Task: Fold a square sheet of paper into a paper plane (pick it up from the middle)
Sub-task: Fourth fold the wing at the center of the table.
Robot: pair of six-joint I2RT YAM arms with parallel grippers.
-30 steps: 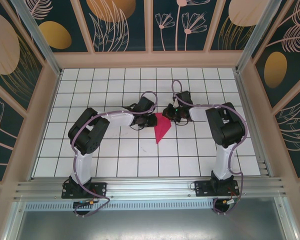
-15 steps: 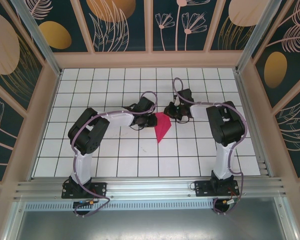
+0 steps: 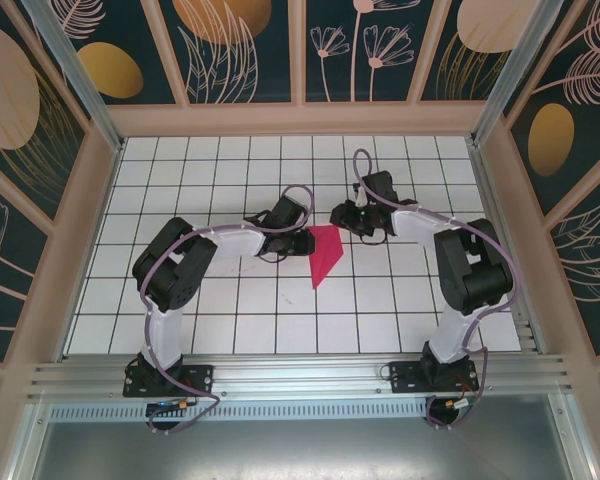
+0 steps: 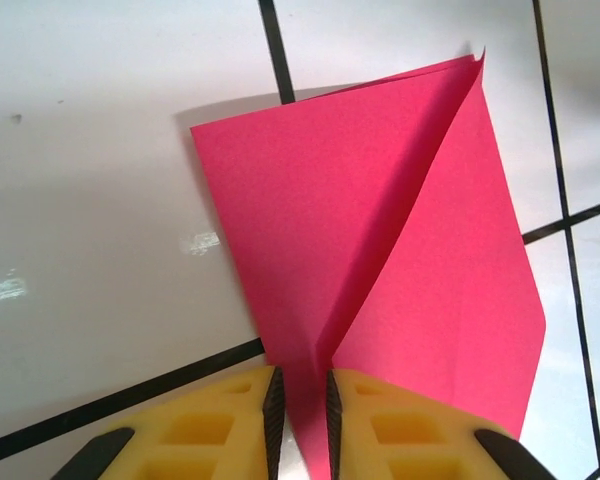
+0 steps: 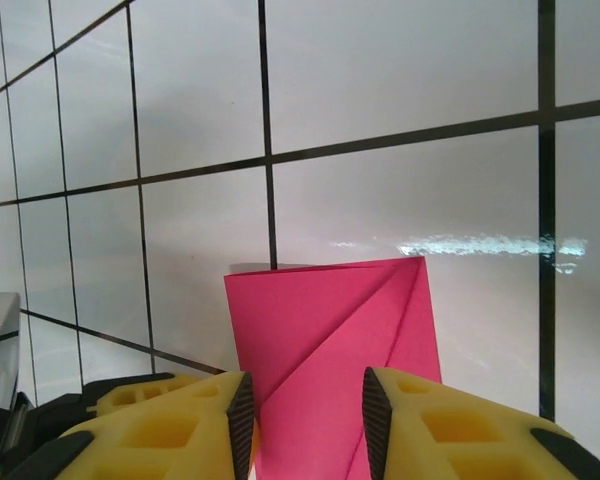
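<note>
The left pincer (image 4: 300, 385) is part open over the centre crease of the folded pink sheet (image 4: 380, 260) at mid-worktop (image 3: 230, 320). We see the right pincer (image 5: 305, 395) spread just off the sheet's far corner, its long axis pointing toward the arm bases.

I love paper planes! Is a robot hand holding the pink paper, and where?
No: the left gripper is part open over the pink paper at the edge where its fold line ends. The right gripper is open, not gripping.
</note>
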